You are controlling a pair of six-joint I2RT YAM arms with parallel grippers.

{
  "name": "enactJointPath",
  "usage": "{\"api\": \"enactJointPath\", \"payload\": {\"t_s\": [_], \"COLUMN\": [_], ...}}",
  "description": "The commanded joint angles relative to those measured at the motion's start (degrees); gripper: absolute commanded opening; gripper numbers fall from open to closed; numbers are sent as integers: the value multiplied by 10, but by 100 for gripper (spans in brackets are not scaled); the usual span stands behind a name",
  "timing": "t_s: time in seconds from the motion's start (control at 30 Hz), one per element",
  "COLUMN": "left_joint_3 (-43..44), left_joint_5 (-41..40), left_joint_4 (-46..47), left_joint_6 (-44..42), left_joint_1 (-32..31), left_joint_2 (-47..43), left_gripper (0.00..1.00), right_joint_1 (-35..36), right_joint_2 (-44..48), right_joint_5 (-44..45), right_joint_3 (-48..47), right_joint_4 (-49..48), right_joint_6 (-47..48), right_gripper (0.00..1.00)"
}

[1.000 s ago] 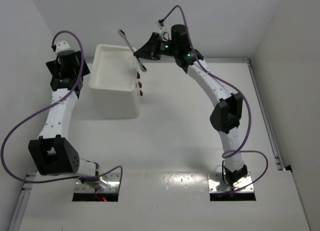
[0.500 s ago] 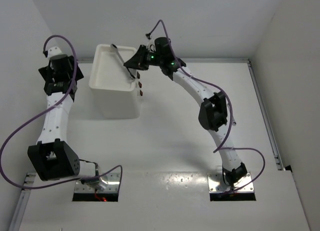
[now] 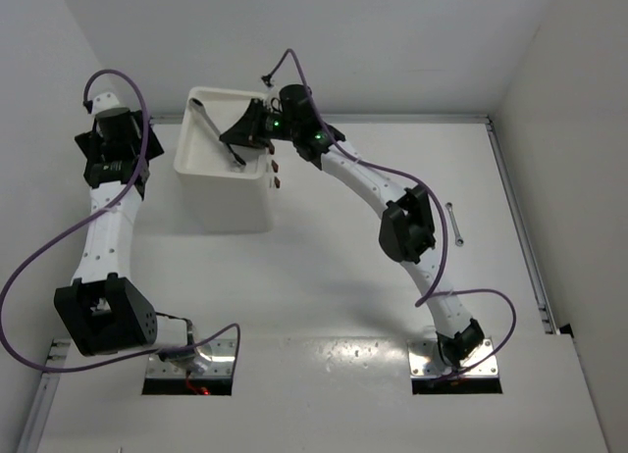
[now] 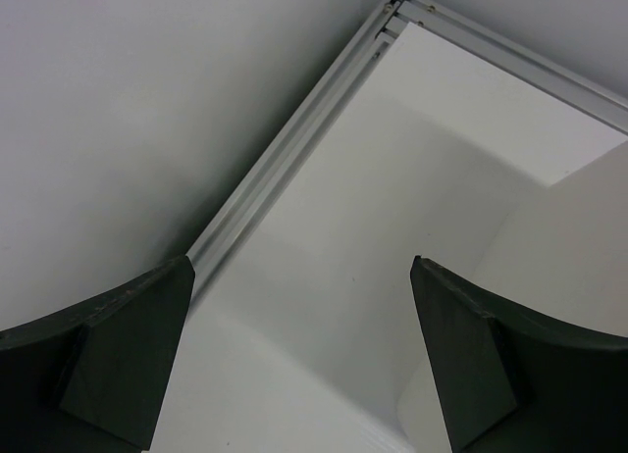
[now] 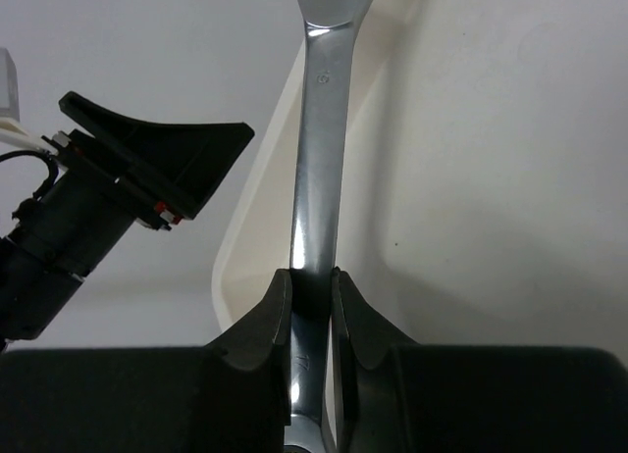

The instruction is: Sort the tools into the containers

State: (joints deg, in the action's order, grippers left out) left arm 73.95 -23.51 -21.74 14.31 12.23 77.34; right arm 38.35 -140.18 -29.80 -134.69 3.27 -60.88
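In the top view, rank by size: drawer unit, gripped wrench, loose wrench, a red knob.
Largest: drawer unit.
Next: gripped wrench looks longer than loose wrench, but it's raised nearer the camera, so unsure.
Smallest: red knob.

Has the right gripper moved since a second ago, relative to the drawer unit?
Yes. The right gripper, shut on the wrench, has moved left, from the drawer unit's right rim to above its top tray.
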Motion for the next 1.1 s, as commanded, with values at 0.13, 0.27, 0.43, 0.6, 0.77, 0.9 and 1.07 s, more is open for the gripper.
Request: {"api": "enactJointPath", "payload": {"t_s": [0.13, 0.27, 0.43, 0.6, 0.77, 0.9, 1.07], "left_joint_3": [1, 1, 7, 8, 8, 8, 8], "left_joint_5": [12, 17, 17, 22, 29, 34, 34], "left_joint_4": [-2, -2, -2, -2, -2, -2, -2], "left_joint_6": [9, 14, 14, 14, 14, 14, 14], "left_joint_1": [12, 12, 12, 12, 12, 12, 12], "left_joint_2": [-20, -15, -4, -4, 1, 1, 1], "left_gripper": [100, 100, 100, 100, 100, 100, 100], "right_joint_1": [-11, -11, -11, -11, -11, -11, -11], "right_joint_2": [12, 26, 26, 26, 38, 57, 110], "right_joint_5": [60, 81, 79, 84, 98, 103, 139], "right_joint_3": [-25, -17, -11, 0, 0, 13, 47], "right_joint_4": [-22, -17, 9, 17, 10, -10, -41], "right_joint_6": [9, 15, 21, 31, 43, 69, 178], "right_gripper": [0, 0, 12, 36, 48, 48, 50]}}
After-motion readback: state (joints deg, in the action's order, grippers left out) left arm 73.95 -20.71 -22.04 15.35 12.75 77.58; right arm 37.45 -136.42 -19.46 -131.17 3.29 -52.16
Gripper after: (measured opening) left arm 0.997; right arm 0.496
